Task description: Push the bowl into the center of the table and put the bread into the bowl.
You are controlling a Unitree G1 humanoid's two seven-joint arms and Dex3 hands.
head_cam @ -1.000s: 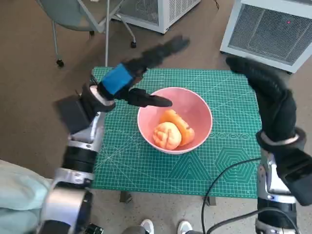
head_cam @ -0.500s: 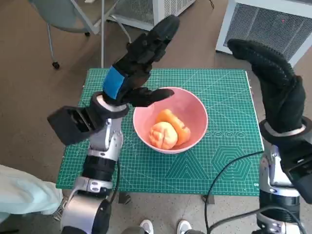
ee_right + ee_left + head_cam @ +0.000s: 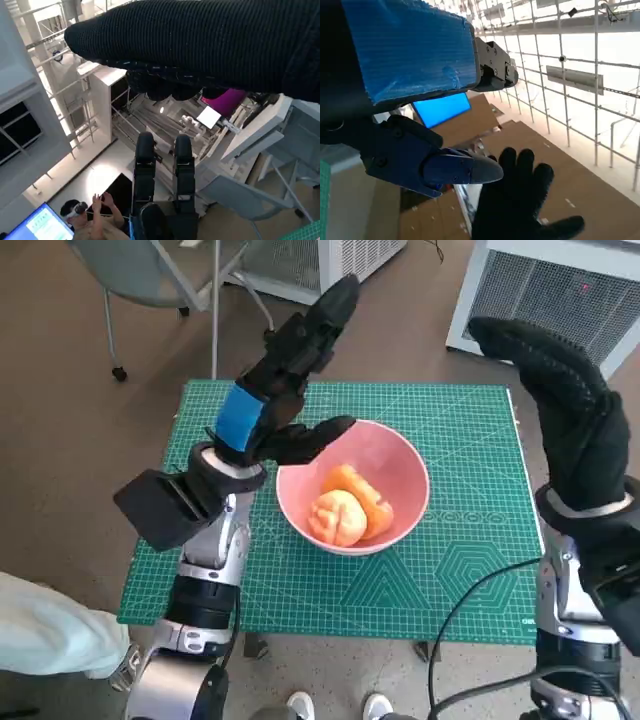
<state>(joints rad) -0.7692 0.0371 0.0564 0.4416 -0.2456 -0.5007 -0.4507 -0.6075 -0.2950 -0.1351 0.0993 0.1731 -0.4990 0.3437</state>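
Observation:
The pink bowl (image 3: 395, 465) stands near the middle of the green cutting mat (image 3: 300, 580) on the small table. Inside it lie two orange pieces of bread (image 3: 348, 508). My left hand (image 3: 283, 380) is raised above the bowl's left rim, fingers spread and pointing away, thumb over the rim, holding nothing. My right hand (image 3: 556, 405) is lifted high over the table's right edge, fingers straight, empty. In the left wrist view the left hand (image 3: 410, 60) faces upward and the gloved right hand (image 3: 517, 200) shows beyond it. In the right wrist view the right hand (image 3: 200, 45) spans the top.
A grey chair (image 3: 160, 270) stands on the floor beyond the table's left corner. White cabinets (image 3: 560, 280) stand behind the table. A black cable (image 3: 460, 630) runs over the mat's near right part. In the right wrist view a person wearing a headset (image 3: 92, 215) sits in the distance.
My left hand rose from beside the bowl's left rim and now points up and away. The right hand lifted a little. The camera shifted slightly.

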